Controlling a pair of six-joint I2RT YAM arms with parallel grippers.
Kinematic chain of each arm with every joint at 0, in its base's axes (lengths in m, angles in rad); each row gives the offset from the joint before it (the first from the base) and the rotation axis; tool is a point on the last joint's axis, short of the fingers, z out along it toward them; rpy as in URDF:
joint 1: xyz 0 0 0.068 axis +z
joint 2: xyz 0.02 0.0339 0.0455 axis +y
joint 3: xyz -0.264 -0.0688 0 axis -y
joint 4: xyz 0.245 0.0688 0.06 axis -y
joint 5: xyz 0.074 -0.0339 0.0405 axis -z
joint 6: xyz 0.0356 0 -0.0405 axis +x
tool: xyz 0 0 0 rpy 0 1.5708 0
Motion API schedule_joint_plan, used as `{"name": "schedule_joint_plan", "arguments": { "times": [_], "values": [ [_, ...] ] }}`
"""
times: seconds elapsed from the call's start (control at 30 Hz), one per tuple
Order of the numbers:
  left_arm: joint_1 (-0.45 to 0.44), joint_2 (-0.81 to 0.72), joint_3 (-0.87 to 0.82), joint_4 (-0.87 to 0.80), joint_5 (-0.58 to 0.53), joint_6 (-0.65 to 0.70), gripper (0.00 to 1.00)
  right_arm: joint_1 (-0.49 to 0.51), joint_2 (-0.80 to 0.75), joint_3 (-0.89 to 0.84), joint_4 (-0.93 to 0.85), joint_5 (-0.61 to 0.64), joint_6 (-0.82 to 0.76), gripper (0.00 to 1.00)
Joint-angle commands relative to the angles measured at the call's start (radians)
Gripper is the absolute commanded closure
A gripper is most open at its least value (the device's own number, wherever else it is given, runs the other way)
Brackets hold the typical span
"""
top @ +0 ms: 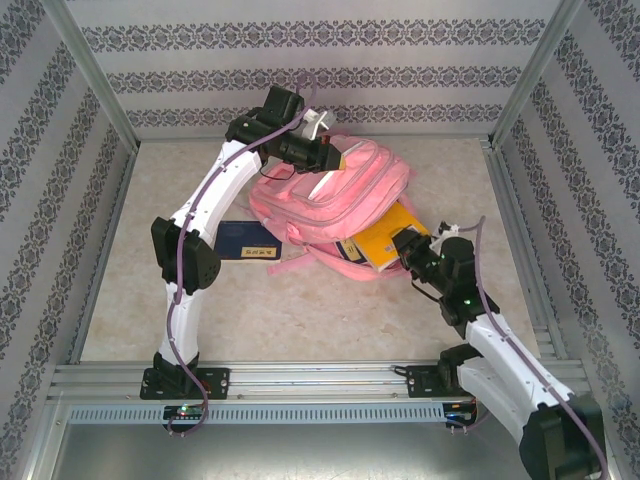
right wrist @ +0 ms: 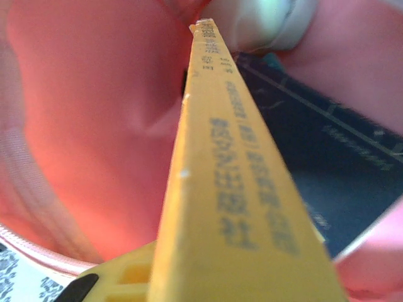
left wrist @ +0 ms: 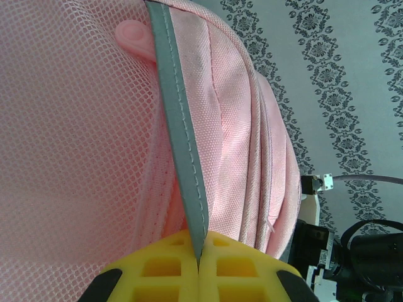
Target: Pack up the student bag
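The pink student bag (top: 335, 190) lies mid-table with its opening toward the right arm. My left gripper (top: 335, 158) is at the bag's far top, its yellow fingers (left wrist: 157, 267) shut on a grey trim strip (left wrist: 186, 157) beside pink mesh. My right gripper (top: 408, 252) is shut on a yellow book (top: 383, 240) that is partly inside the opening. In the right wrist view the book's spine (right wrist: 233, 189) reaches into the pink interior (right wrist: 94, 126), next to a dark blue book (right wrist: 340, 163) lying inside.
Another dark blue book (top: 245, 240) lies flat on the table left of the bag, by the left arm's elbow. A pink strap (top: 290, 262) trails from the bag toward it. Patterned walls enclose the table on three sides.
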Motion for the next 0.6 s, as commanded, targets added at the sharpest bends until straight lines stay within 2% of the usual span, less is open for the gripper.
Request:
{"name": "schedule_joint_plan", "arguments": {
  "times": [0.0,0.23,0.5,0.57],
  "values": [
    [0.008,-0.097,0.017,0.107,0.105,-0.026,1.0,0.047,0.039,0.089,0.246,-0.01,0.021,1.0],
    [0.009,-0.101,0.019,0.135,0.124,-0.049,1.0,0.092,0.218,0.13,0.368,0.067,0.027,1.0],
    [0.009,-0.105,-0.002,0.187,0.162,-0.086,1.0,0.101,0.67,0.268,0.763,0.01,0.116,1.0],
    [0.008,-0.106,-0.014,0.202,0.171,-0.099,1.0,0.104,0.753,0.313,0.789,0.004,0.11,1.0]
  ]
}}
